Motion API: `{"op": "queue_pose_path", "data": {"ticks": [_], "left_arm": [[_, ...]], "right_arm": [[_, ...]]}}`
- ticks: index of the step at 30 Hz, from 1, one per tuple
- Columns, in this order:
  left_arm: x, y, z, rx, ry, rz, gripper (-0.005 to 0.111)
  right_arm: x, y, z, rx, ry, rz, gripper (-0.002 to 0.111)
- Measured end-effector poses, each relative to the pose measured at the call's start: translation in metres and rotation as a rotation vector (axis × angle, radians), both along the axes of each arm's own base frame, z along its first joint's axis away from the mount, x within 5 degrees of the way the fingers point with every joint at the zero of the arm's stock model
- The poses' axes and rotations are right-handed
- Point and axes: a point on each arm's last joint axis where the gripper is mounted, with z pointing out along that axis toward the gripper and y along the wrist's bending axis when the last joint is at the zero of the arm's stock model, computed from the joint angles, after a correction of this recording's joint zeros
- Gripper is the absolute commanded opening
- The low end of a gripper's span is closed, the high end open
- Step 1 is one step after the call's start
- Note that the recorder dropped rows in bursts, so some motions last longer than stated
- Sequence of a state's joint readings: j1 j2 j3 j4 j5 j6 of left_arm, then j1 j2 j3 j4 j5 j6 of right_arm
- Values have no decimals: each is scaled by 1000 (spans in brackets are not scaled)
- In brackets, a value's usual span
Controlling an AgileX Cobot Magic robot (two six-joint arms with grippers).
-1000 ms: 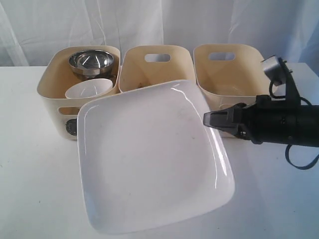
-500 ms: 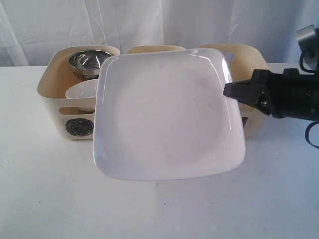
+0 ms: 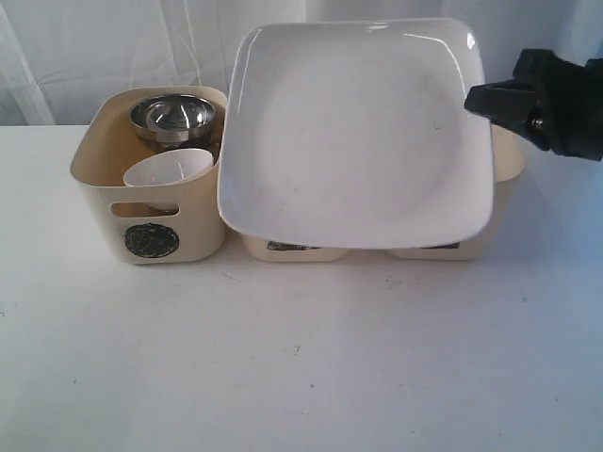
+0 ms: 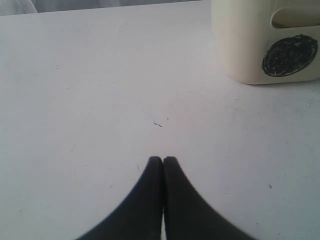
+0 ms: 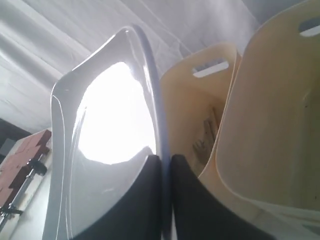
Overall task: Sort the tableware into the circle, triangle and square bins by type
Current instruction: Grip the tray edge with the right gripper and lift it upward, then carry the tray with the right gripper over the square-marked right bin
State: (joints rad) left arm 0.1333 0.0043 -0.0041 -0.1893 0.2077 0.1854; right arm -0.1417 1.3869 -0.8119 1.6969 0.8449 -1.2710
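Your right gripper (image 5: 166,159) has its two black fingers pinched on the rim of the large white square plate (image 3: 358,132), one finger on each face. In the exterior view the plate is held off the white table (image 3: 301,367) by its right edge, tipped up so its upper face looks toward the camera. It covers most of the two cream plastic tubs behind it. Of the middle tub (image 3: 294,250) and the right tub (image 3: 507,162) you see only the lower edges and a bit of side wall. Slivers of black marking peek out under the plate, too little to tell which shape is which. The left cream tub (image 3: 94,188), its front marked with a black scribbled circle, stands clear of the plate's left edge. It holds a shiny steel bowl (image 3: 172,115) at the back and a small white bowl (image 3: 168,169) in front of it. Your left gripper (image 4: 163,160) has its fingers pressed together with nothing between them, hanging over bare table near the circle tub's corner.
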Motion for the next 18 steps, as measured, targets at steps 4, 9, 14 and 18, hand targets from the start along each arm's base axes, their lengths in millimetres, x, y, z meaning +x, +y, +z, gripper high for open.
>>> {"op": "queue_pose_path", "data": {"ticks": [4, 9, 14, 18], "left_arm": [[0, 0, 0, 0, 0, 0, 0], [0, 0, 0, 0, 0, 0, 0], [0, 0, 0, 0, 0, 0, 0], [0, 0, 0, 0, 0, 0, 0]], "right_arm": [[8, -14, 12, 4, -14, -80, 0], [17, -30, 21, -35, -24, -213, 0], [23, -38, 29, -72, -42, -297, 0], [26, -46, 30, -101, -37, -375, 0]]}}
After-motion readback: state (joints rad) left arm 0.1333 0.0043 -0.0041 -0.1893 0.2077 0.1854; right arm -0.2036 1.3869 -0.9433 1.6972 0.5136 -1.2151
